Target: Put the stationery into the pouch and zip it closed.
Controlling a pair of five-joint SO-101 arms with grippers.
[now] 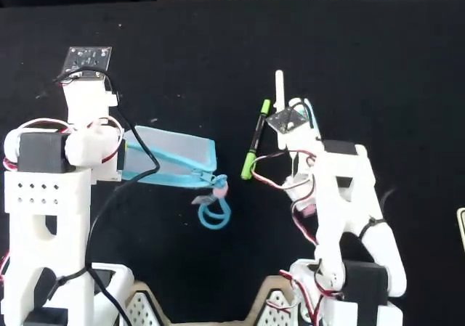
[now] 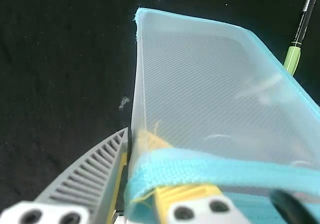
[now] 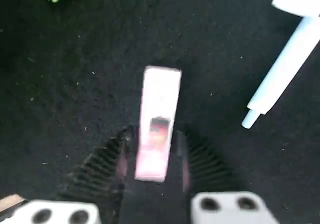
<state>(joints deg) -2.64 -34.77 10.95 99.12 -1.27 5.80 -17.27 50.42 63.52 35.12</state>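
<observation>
Translucent, finely ribbed plastic pouch [image 2: 210, 84]

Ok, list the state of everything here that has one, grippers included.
left gripper: shut on the pouch.
pouch: held by one end; cannot tell whether the zip is open.
right gripper: partly open around the pink block.
pink block: between the right gripper's open fingers, outside the pouch.
green pen: lying loose on the table, outside the pouch.
white pen: lying loose on the table, outside the pouch.
</observation>
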